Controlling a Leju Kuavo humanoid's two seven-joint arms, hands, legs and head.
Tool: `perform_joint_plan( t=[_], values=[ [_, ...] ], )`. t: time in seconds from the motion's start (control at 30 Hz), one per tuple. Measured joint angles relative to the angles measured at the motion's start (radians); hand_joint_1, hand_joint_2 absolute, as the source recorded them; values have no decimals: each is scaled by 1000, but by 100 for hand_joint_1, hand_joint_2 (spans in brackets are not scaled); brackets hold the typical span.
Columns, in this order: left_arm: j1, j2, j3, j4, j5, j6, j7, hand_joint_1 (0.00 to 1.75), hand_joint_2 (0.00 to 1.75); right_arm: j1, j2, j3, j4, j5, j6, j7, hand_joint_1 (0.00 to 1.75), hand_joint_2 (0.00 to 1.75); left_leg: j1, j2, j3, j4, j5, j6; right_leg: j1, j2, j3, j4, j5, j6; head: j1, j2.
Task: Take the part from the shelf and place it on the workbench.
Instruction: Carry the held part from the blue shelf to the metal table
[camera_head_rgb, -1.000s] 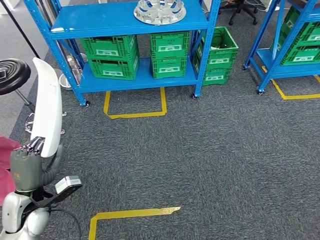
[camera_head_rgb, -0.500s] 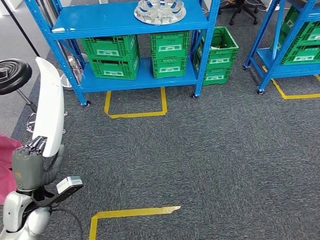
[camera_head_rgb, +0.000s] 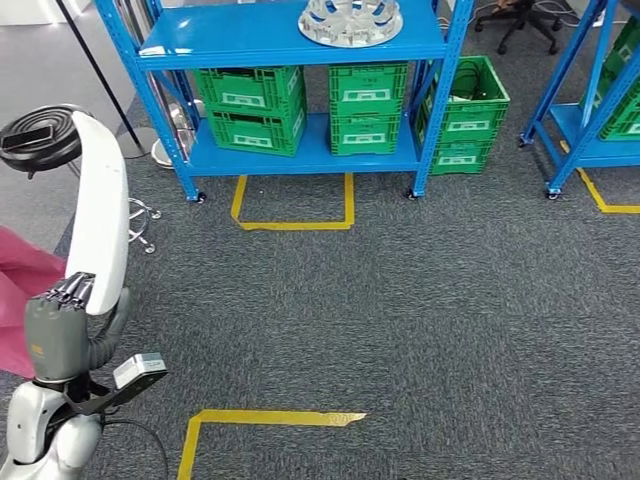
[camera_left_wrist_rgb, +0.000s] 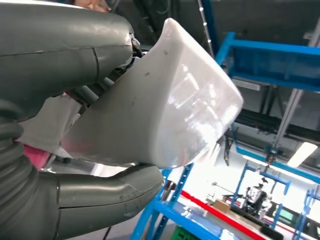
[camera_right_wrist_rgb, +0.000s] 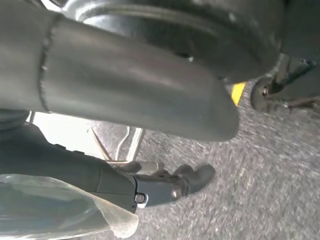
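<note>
The left robot hand (camera_head_rgb: 56, 335) is low at the left of the head view, its fingers closed round the lower end of the white part (camera_head_rgb: 100, 215), a long curved white shell that stands upright from the grip and arches over at its top; in the left wrist view the same part (camera_left_wrist_rgb: 158, 115) lies clamped between the thick grey thumb (camera_left_wrist_rgb: 109, 192) on one side and the grey cover and fingers on the other, so the left robot hand (camera_left_wrist_rgb: 68, 125) has firm hold of it; the part is clear of the blue shelf (camera_head_rgb: 287, 40), which stands well apart across the grey carpet (camera_head_rgb: 423, 320); on the shelf's upper board rests a silver wheel cover (camera_head_rgb: 349, 20), and on its lower board sit green crates (camera_head_rgb: 302, 105), with another green crate (camera_head_rgb: 464, 115) on the floor just beside the shelf's right post; yellow tape (camera_head_rgb: 264, 420) marks the carpet near the robot; a black round stool (camera_head_rgb: 38, 140) stands behind the part; the right robot hand (camera_right_wrist_rgb: 124, 140) appears in the right wrist view with thumb and dark fingers apart and nothing between them, above carpet.
</note>
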Motion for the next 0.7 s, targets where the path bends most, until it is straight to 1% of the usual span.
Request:
perform_joint_plan(
  t=[0.03,0.07,0.1,0.13,0.17,0.2,0.23,0.27,0.3,0.33,0.37,0.4,0.43,0.47,0.5,0.53,0.57,0.6,0.63,0.67,0.7],
  values=[
    [1,1,0,0,0,0,0,175,175,0,0,0,0,0,0,0,0,0,0,10,-6,10,-7,-2,1,-9,-1,2,3,-7,-1,0],
    [1,2,0,1,0,-1,0,175,175,0,0,0,0,-1,1,0,0,0,-1,27,-18,38,-26,-2,2,-19,-3,3,6,-14,-4,0],
    [-1,2,0,2,0,-1,0,175,175,1,0,0,0,-2,2,0,0,0,-3,49,-39,90,-58,-2,4,-30,-5,2,9,-19,-6,0],
    [-4,2,0,2,0,-1,0,175,175,1,0,0,0,-1,3,-1,0,0,-5,68,-66,160,-97,-1,8,-40,-7,2,10,-23,-8,0],
    [-6,2,-1,3,0,-1,0,175,175,2,0,0,0,0,4,0,0,0,-5,76,-94,234,-133,0,12,-52,-10,2,11,-25,-8,0],
    [-6,2,-2,4,0,-1,0,175,175,3,0,0,0,1,5,0,0,0,-6,79,-113,289,-155,3,16,-65,-13,2,11,-27,-8,0],
    [-6,2,-3,5,0,-1,0,175,175,3,0,0,0,2,6,0,0,0,-8,80,-115,309,-159,7,19,-76,-14,2,11,-28,-8,0],
    [-7,2,-4,6,0,-1,0,175,175,2,0,0,0,3,7,0,0,0,-11,83,-96,288,-144,14,23,-88,-14,2,11,-29,-8,0],
    [-7,3,-5,7,0,-1,0,175,175,1,0,0,0,4,8,0,0,0,-17,90,-60,230,-117,24,26,-99,-13,2,10,-30,-8,0],
    [-9,3,-6,7,0,-1,0,175,175,1,0,0,0,4,8,0,0,0,-26,111,-19,159,-93,36,28,-110,-12,2,9,-31,-8,0],
    [-12,3,-6,7,0,-1,0,175,175,0,1,0,0,5,9,0,0,0,-36,137,15,95,-78,47,31,-121,-12,2,8,-30,-8,0],
    [-16,4,-7,7,0,-1,0,175,175,0,1,0,0,6,10,0,0,0,-45,157,35,53,-72,55,34,-132,-12,2,7,-29,-8,0],
    [-19,4,-8,7,0,0,0,175,175,0,2,0,0,6,11,0,0,0,-52,168,42,34,-75,60,35,-143,-13,1,6,-26,-7,0],
    [-21,5,-8,7,0,0,0,175,175,-1,2,0,0,8,12,-1,0,0,-55,163,40,29,-75,61,37,-156,-12,0,6,-23,-7,0],
    [-21,6,-8,7,0,0,0,175,175,-2,2,0,0,9,12,-1,0,0,-53,149,40,23,-72,62,37,-167,-11,-2,4,-17,-7,0],
    [-21,6,-8,7,0,0,0,175,175,-3,2,0,0,10,12,-2,0,0,-50,137,42,16,-68,64,36,-159,-12,1,-3,-11,-6,0],
    [-22,6,-9,7,0,0,0,175,175,-4,2,1,0,11,12,-2,0,0,-47,125,43,10,-63,67,35,-136,-20,19,-18,-6,-5,0],
    [-24,5,-9,7,-1,0,0,175,175,-5,2,1,0,11,12,-3,0,0,-43,113,45,4,-59,70,34,-104,-38,57,-42,-3,-2,0],
    [-25,4,-10,7,-2,0,-1,175,175,-5,2,1,0,11,13,-3,0,0,-43,101,44,3,-57,72,32,-69,-65,116,-72,-1,0,0],
    [-25,2,-10,7,-4,0,-2,175,175,-4,2,1,0,10,13,-4,0,0,-44,89,42,3,-56,74,32,-48,-99,185,-101,-1,2,0],
    [-22,0,-10,7,-8,0,-5,175,175,-2,1,1,0,9,14,-4,0,0,-45,75,41,3,-56,75,32,-38,-129,241,-118,0,3,0]
  ],
)
